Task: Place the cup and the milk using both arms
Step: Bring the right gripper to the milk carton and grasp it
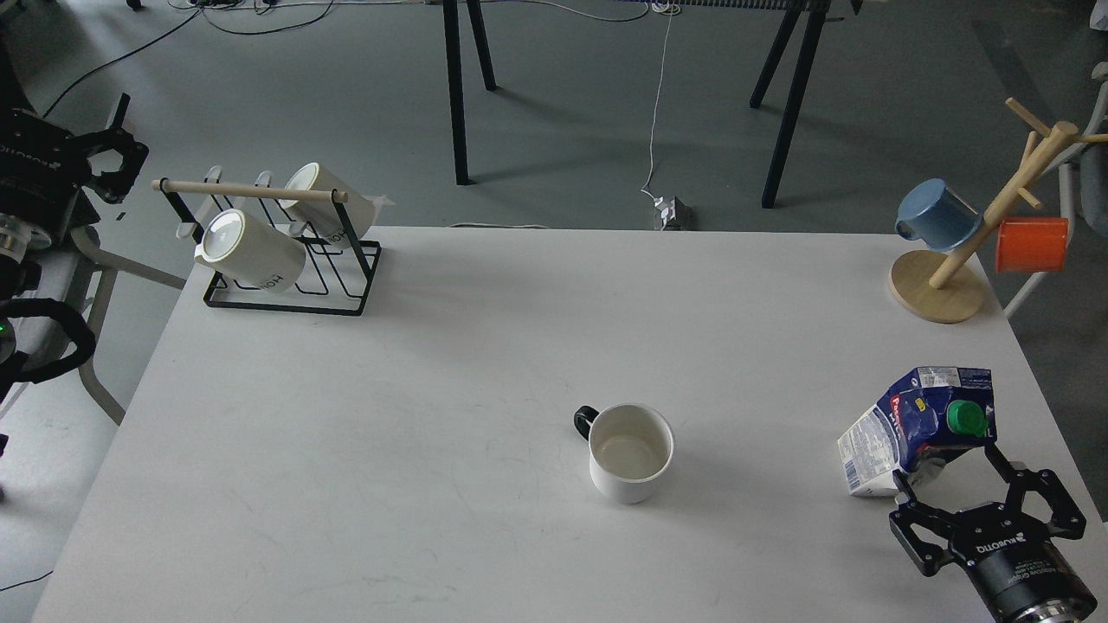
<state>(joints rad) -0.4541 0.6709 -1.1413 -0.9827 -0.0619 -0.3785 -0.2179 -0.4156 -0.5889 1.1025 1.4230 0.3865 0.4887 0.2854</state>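
The white cup (631, 450) with a small black handle stands upright on the white table (433, 389), a little right of centre near the front. The dented blue and white milk carton (917, 428) with a green cap stands at the front right. My right gripper (948, 474) is open just in front of the carton, its fingers reaching to either side of the carton's lower part. My left gripper (124, 137) is open and empty at the far left, off the table and left of the wire rack.
A black wire rack (290, 277) with two lettered cream mugs stands at the table's back left corner. A wooden mug tree (939, 290) with a blue mug (937, 215) and an orange mug (1030, 245) stands at the back right. The table's right edge runs close to the carton.
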